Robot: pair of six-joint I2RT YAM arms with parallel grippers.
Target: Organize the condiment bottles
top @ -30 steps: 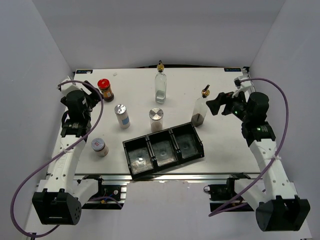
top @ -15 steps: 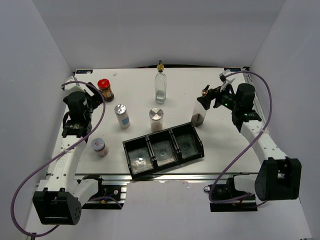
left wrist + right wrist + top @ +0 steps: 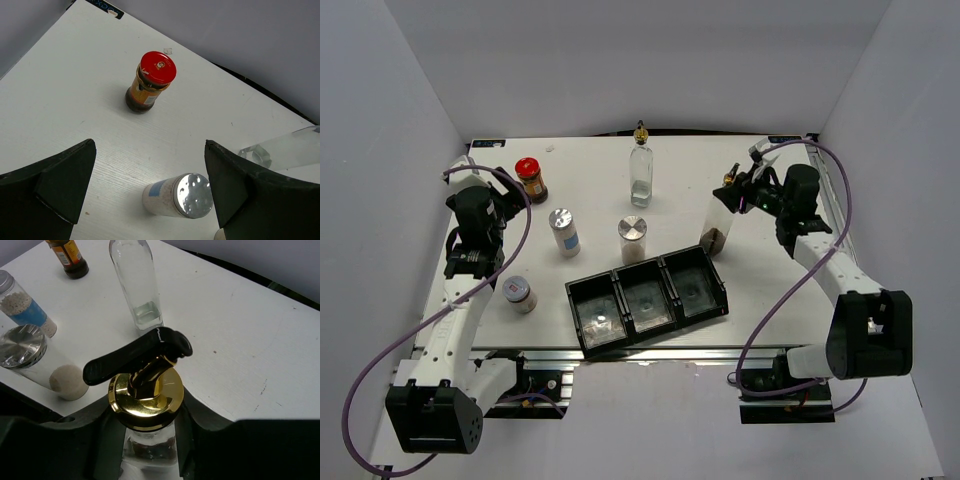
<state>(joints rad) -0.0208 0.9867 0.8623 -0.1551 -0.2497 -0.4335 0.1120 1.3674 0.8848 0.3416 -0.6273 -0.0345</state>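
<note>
The tray holds nothing yet. The right end effector grips a pourer bottle near the bench's right edge; the left end effector hangs wide open, empty.

Six containers stand on the bench. Two are clear bottles with gold pourers: the first bottle sits between the right jaws, and the second bottle stands well apart from both pairs of jaws. One jar with a red lid stands ahead of the left jaws. Three have silver lids: the first shaker near the left jaws, the second shaker between the two pairs, and the third shaker behind the left jaws. One black tray has three compartments.
</note>
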